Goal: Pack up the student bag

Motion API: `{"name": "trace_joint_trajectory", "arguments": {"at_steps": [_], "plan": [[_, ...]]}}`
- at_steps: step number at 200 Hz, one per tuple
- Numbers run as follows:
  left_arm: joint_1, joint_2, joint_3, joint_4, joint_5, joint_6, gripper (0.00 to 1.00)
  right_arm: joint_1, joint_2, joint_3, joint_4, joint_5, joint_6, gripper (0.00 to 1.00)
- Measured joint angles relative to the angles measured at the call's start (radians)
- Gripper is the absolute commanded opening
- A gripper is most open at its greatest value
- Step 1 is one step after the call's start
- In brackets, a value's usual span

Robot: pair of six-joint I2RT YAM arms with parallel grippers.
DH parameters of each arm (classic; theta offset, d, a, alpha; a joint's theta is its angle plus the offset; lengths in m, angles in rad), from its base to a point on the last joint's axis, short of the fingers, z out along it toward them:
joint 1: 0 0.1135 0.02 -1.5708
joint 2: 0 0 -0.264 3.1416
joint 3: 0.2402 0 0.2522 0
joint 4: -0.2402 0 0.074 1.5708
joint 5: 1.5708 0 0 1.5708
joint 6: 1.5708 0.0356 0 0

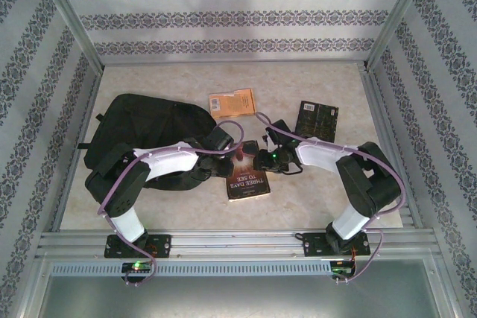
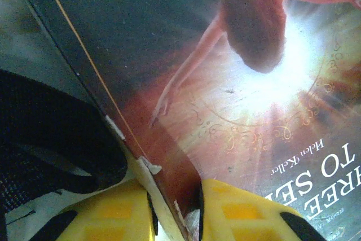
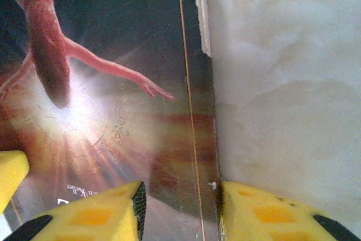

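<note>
The student bag (image 1: pixel 141 130), a large black backpack, lies at the left of the table; its black fabric (image 2: pixel 39 134) shows beside the book in the left wrist view. A dark book with a red dancer on its cover (image 1: pixel 248 182) lies just right of the bag. My left gripper (image 1: pixel 236 156) straddles the book's (image 2: pixel 225 83) left edge (image 2: pixel 176 218), one yellow finger (image 2: pixel 107 215) under it and one on the cover. My right gripper (image 1: pixel 258 160) straddles the opposite edge (image 3: pixel 180 215) of the book (image 3: pixel 113 111), jaws apart, its right finger (image 3: pixel 271 213) against the edge.
An orange book (image 1: pixel 232 100) lies behind the grippers and a dark book (image 1: pixel 317 118) to the back right. Pale marbled tabletop (image 3: pixel 282 83) lies right of the dancer book. Metal rails (image 1: pixel 387 139) frame the table.
</note>
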Motion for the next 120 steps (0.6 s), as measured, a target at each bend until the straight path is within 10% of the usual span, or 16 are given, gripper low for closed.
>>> {"name": "trace_joint_trajectory", "arguments": {"at_steps": [120], "plan": [[0.001, -0.015, -0.021, 0.036, -0.018, 0.023, 0.15, -0.029, -0.194, -0.177, 0.248, -0.406, 0.259, 0.33]]}}
